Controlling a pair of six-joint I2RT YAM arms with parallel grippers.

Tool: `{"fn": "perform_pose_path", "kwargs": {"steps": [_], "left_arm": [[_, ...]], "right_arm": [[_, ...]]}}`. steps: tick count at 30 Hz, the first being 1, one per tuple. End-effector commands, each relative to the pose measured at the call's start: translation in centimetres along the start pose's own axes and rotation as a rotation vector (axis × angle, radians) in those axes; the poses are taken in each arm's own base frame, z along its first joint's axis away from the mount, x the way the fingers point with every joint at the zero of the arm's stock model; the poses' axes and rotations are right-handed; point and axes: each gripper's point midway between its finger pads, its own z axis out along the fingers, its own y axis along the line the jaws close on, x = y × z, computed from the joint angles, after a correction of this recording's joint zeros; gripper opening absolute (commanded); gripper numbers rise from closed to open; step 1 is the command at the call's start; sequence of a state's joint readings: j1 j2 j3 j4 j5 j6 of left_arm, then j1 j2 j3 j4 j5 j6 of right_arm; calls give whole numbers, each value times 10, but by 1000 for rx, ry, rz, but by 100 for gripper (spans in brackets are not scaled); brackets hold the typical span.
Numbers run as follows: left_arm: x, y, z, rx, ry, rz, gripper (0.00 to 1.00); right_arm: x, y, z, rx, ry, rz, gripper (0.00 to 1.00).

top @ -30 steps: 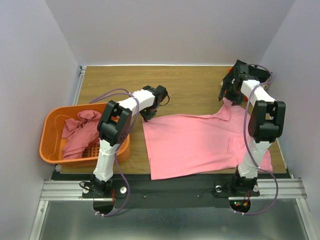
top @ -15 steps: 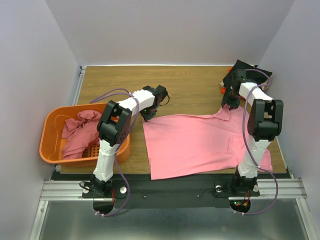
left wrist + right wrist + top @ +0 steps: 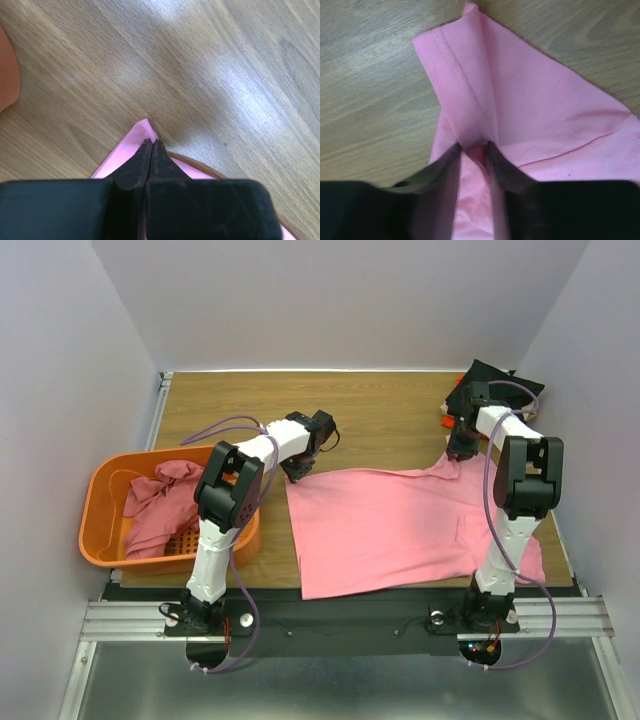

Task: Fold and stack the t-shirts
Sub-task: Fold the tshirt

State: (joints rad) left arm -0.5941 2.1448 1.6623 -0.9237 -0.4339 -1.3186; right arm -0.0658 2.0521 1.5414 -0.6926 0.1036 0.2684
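A light pink t-shirt (image 3: 390, 525) lies spread flat across the wooden table. My left gripper (image 3: 293, 476) is shut on its far left corner (image 3: 131, 147), and the tips (image 3: 151, 142) meet over the cloth point. My right gripper (image 3: 462, 452) is down on the shirt's far right sleeve (image 3: 530, 110). Its jaws (image 3: 474, 147) stand narrow with a raised pinch of the pink cloth between them. A darker rose t-shirt (image 3: 155, 505) lies crumpled in the basket. A folded black t-shirt (image 3: 500, 375) sits at the far right corner, with a sliver of red-orange t-shirt (image 3: 445, 421) showing beside the arm.
The orange slotted basket (image 3: 100, 510) stands at the table's left edge, beside the left arm; its rim (image 3: 7, 75) shows in the left wrist view. White walls close in the table on three sides. The shirt's near hem hangs over the front edge.
My right gripper came down from beside the folded stack onto the sleeve and its jaws narrowed from wide onto the cloth. The left gripper and the shirt's body stayed put.
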Motion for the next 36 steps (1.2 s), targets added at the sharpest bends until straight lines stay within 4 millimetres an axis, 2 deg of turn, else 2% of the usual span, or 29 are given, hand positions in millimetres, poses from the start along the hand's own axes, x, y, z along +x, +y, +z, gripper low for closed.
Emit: {"fn": "perform_pose_path", "kwargs": {"steps": [1,3,6,11,17,22,24,27,32,36], "left_arm": [[-14,0,-21,47,-33,-1,0],[-14,-3,-22,60,-30,11,0],[-14,-4,-23,67,-27,19,0],[-21,-9,-30,91,-47,9,0],[-44,-22,-45,136,-111,7,0],[-69,-38,-63,181,-182,23,0],[-76,-41,-71,204,-209,36,0],[-79,-41,-72,224,-225,58,0],[-66,-24,-62,225,-214,116,0],[-59,-22,-56,256,-211,156,0]], "right_arm": [[-8,-5,3,33,-35,-6,24],[-7,-6,4,41,-34,-3,10],[-8,-8,2,53,-43,4,0],[-16,-10,-10,63,-78,18,0],[-28,-15,-39,39,-136,63,0],[-26,-19,-61,27,-159,88,0],[-17,-20,-65,24,-143,104,0],[-10,-19,-76,2,-144,131,0],[5,-18,-90,-52,-128,215,0],[12,-23,-105,-66,-123,255,0]]}}
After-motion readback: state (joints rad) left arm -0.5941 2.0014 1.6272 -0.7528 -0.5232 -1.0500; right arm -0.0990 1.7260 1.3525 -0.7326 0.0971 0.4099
